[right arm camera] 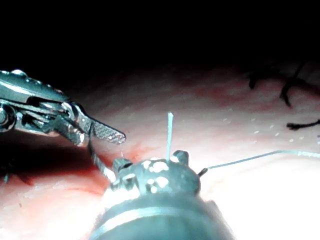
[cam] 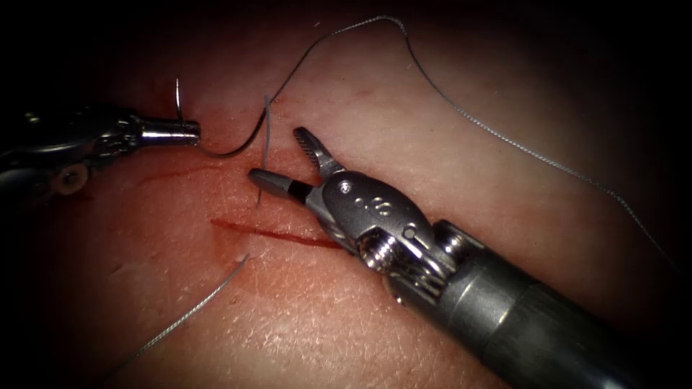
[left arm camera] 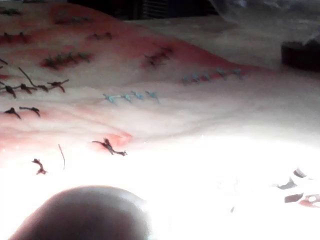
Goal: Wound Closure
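Plainly, the left tool (cam: pixel 184 131) has its jaws closed on the curved needle (cam: pixel 216 148) near one end, on the far left of the tissue (cam: pixel 447 166), above and left of the cut (cam: pixel 274 234); the needle's arc hangs free of the tissue, one thin end rising above the jaws and the rest sweeping right toward where the thread (cam: pixel 461 112) joins it. The right tool (cam: pixel 285 162) sits just beyond the cut with its jaws open and holding nothing, a short pale strand standing between them. Doing this moment well, as I judge it, means keeping the left grip firm so the needle does not roll, and keeping the open jaws clear of the long loop running far and right. A second length of thread (cam: pixel 180 320) leaves the tissue just left of the cut's near side. The right wrist view adds what the endoscope hides: the left tool's ridged jaw face (right arm camera: pixel 107 132) seen side-on and the upright strand (right arm camera: pixel 169 135). The left wrist view shows older stitch rows (left arm camera: pixel 132 96) across the tissue.
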`<action>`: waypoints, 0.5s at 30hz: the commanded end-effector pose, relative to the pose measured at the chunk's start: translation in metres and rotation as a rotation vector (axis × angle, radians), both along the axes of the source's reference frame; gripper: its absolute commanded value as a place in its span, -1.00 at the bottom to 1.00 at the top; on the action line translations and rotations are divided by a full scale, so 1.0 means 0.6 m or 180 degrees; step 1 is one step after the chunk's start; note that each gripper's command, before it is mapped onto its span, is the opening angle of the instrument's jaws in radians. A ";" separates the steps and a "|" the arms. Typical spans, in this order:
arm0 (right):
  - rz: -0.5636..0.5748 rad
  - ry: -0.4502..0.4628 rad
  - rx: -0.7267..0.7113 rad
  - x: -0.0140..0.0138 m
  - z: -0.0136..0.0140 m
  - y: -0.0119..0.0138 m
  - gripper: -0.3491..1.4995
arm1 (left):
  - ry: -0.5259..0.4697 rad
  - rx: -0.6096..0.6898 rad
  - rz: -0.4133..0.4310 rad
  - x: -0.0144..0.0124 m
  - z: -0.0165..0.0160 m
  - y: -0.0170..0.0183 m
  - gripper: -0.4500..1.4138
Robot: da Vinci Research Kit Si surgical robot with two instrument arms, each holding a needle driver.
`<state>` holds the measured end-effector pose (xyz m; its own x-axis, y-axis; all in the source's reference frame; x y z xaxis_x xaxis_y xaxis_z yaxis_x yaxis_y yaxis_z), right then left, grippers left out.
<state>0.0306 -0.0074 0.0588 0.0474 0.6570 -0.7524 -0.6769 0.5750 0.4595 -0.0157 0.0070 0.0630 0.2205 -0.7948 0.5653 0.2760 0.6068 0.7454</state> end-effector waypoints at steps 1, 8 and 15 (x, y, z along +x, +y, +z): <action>0.0047 0.0110 0.0007 -0.0014 -0.0019 0.0019 0.62 | -0.0067 -0.0101 0.0092 -0.0013 -0.0001 0.0012 0.37; 0.0278 0.0194 0.0102 -0.0116 -0.0037 0.0043 0.56 | -0.0237 -0.0381 0.0173 -0.0077 -0.0085 0.0077 0.98; 0.0383 0.0178 0.0125 -0.0110 -0.0028 0.0041 0.60 | -0.0052 -0.0740 0.0488 -0.0035 -0.0208 0.0052 1.00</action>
<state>0.0235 -0.0060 0.0579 -0.0700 0.6901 -0.7204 -0.7143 0.4694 0.5191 -0.0170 0.0083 0.0504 0.3440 -0.6049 0.7181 0.1625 0.7916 0.5890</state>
